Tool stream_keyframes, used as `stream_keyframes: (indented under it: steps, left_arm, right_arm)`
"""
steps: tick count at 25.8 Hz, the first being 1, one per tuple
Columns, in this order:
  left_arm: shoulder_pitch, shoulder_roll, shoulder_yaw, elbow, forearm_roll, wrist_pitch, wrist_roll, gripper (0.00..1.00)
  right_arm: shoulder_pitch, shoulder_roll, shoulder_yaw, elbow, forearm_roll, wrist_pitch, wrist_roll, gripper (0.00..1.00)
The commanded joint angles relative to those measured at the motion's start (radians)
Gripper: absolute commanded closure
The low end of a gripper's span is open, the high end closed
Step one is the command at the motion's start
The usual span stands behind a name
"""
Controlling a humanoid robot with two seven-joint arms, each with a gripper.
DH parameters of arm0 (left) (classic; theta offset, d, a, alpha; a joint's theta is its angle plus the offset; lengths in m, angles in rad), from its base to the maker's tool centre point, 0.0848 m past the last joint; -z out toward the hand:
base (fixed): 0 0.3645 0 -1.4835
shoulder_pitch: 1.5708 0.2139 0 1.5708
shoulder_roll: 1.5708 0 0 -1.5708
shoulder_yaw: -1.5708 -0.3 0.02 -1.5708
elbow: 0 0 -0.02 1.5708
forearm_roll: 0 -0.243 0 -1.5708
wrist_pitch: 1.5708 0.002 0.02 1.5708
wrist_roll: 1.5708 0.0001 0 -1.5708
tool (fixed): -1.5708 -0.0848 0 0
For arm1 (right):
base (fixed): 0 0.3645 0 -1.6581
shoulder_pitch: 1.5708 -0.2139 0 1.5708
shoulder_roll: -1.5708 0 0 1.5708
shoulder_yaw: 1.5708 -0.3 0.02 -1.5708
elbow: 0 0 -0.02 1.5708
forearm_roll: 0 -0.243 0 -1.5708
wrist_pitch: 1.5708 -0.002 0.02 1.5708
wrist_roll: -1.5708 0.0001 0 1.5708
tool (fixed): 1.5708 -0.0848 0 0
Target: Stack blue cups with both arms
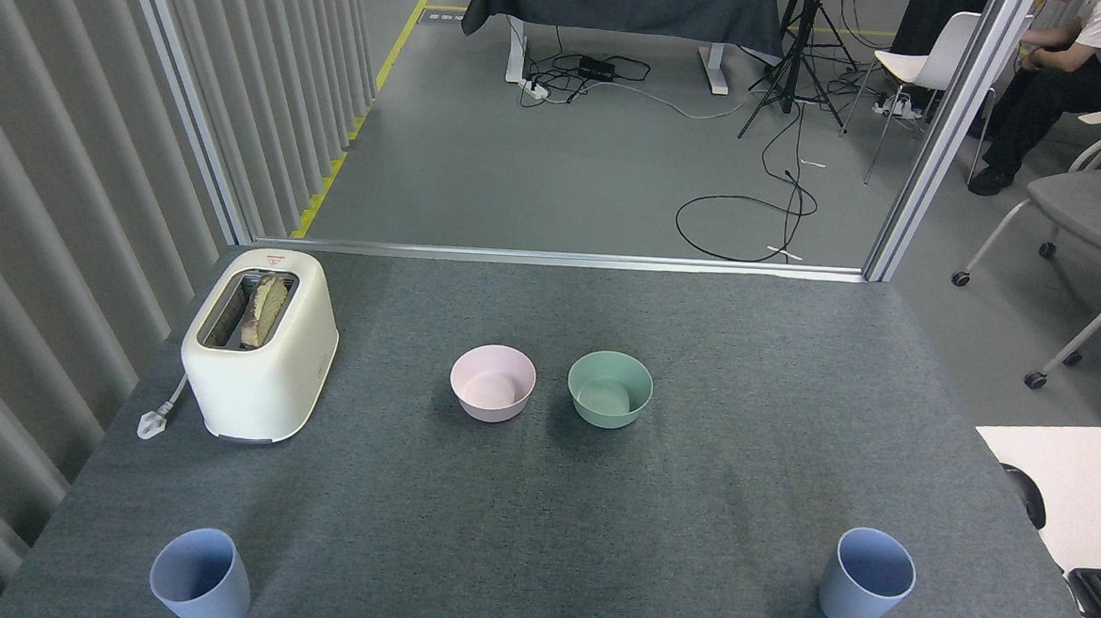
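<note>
Pink bowl (493,383) and green bowl (609,388), both empty, sit mid-table; toaster (259,343) holds bread. Blue cups (201,578) (866,577) stand upright, well apart, at near corners. Neither gripper appears; state unknown.

Even overhead light, soft shadows, sharp

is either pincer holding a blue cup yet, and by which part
Nothing is held. No arm or pincer is in view; the left blue cup and the right blue cup stand upright, untouched, far apart on the table.
</note>
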Motion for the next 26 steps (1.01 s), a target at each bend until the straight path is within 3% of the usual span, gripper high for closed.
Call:
stream_keyframes:
  steps: [1, 7, 13, 26]
  left_arm:
    - [0.002, 0.000, 0.000, -0.001, -0.002, 0.001, 0.000, 0.01]
    - [0.005, -0.005, 0.004, 0.001, 0.011, 0.037, -0.003, 0.01]
    - [0.000, -0.042, 0.004, 0.003, 0.028, 0.187, -0.002, 0.01]
    - [-0.078, -0.059, 0.009, 0.084, 0.077, 0.215, -0.003, 0.01]
  right_arm:
    - [0.001, -0.001, 0.001, -0.002, 0.000, 0.000, 0.002, 0.00]
    - [0.003, -0.001, 0.006, -0.002, 0.000, 0.000, 0.002, 0.00]
    - [0.006, -0.002, 0.024, -0.002, 0.000, 0.007, 0.002, 0.00]
    - [0.004, -0.002, 0.044, 0.008, 0.000, 0.011, 0.002, 0.00]
